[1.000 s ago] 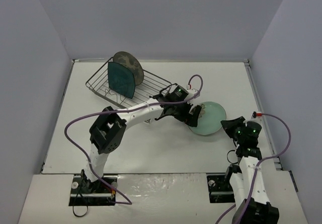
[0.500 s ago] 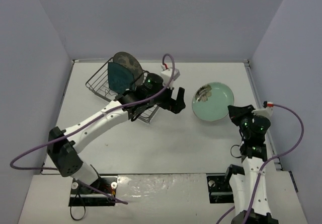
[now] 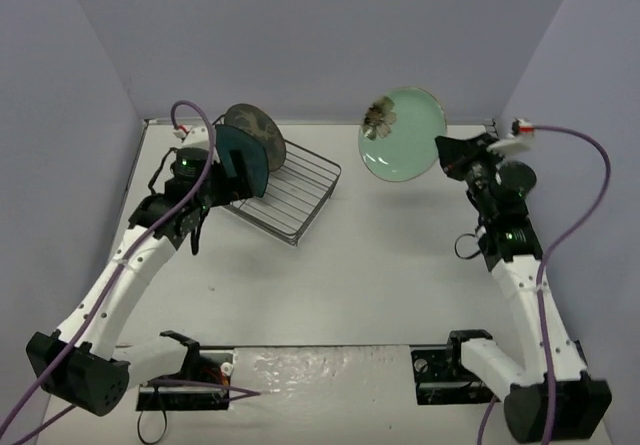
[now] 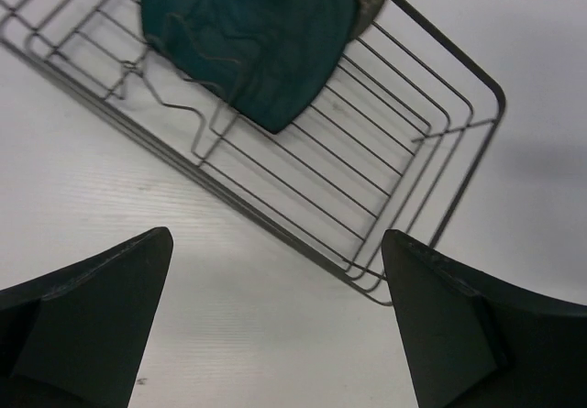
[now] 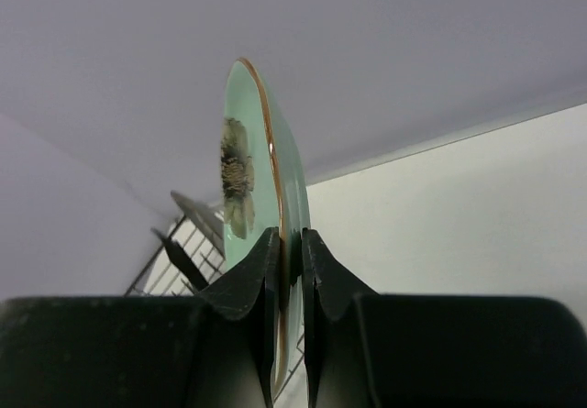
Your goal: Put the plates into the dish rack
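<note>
The right fingers (image 5: 246, 284) are clamped on the right rim of the mint-green plate (image 3: 403, 133), which now stands on edge, high in the air over the 1 o'clock part of the table (image 3: 350, 275). One second ago it was low, near 4 o'clock, with the left fingers (image 4: 101, 307) beside it. Those fingers are now wide apart, hold nothing, and have moved to the 9 o'clock side of the dish rack (image 3: 300, 190). The teal plate (image 3: 240, 160) and the dark round plate (image 3: 255, 125) stand at the rack's 10 o'clock end, so I judge that only this last plate remains. The right arm is stretched far forward and raised, and the left arm reaches out long, its wrist tipped down toward the rack.
</note>
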You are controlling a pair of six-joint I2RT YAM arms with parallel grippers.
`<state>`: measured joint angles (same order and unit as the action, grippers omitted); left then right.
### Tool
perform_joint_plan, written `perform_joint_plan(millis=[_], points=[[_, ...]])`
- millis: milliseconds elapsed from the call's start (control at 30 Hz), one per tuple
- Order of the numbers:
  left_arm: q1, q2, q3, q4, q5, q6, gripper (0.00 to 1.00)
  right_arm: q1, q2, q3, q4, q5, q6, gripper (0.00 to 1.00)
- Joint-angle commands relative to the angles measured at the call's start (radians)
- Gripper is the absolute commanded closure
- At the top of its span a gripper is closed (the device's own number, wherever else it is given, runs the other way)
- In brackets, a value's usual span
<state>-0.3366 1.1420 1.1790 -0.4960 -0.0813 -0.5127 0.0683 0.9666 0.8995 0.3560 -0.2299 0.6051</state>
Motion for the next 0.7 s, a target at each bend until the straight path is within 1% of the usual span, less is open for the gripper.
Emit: perform_joint_plan(millis=[0,67,133,233,333,367,400,433,533,600,667], points=[[0.186,-0.044,0.015,-0.075,-0.008,-0.039,0.03,0.306,0.223,0.274,0.182,0.149,-0.193,1.0],[0.265,-0.051,0.006,-0.102,-0.031,-0.05,0.03,0.37,0.346,0.36,0.198,0.14,-0.227,1.0],[0.29,-0.068,-0.004,-0.115,-0.096,-0.073,0.03,0.431,0.43,0.483,0.191,0.114,-0.265,1.0],[0.334,-0.087,-0.033,-0.094,-0.075,-0.089,0.03,0.507,0.582,0.653,0.167,0.085,-0.311,1.0],[0.412,-0.08,-0.053,-0.097,-0.061,-0.126,0.03,0.564,0.723,0.794,0.112,0.075,-0.378,1.0],[0.454,-0.077,-0.058,-0.094,-0.044,-0.135,0.03,0.589,0.784,0.871,0.073,0.075,-0.406,1.0],[0.479,-0.065,-0.06,-0.086,0.001,-0.152,0.03,0.605,0.819,0.915,0.055,0.071,-0.417,1.0],[0.531,-0.06,-0.069,-0.079,0.032,-0.159,0.03,0.61,0.876,0.977,0.044,0.065,-0.427,1.0],[0.6,-0.042,-0.089,-0.044,0.103,-0.177,0.03,0.616,0.985,1.087,0.016,0.042,-0.442,1.0],[0.611,-0.039,-0.095,-0.036,0.106,-0.17,0.03,0.625,1.059,1.189,0.011,0.008,-0.487,1.0],[0.613,-0.04,-0.096,-0.032,0.099,-0.165,0.03,0.641,1.118,1.256,0.018,-0.024,-0.539,1.0]])
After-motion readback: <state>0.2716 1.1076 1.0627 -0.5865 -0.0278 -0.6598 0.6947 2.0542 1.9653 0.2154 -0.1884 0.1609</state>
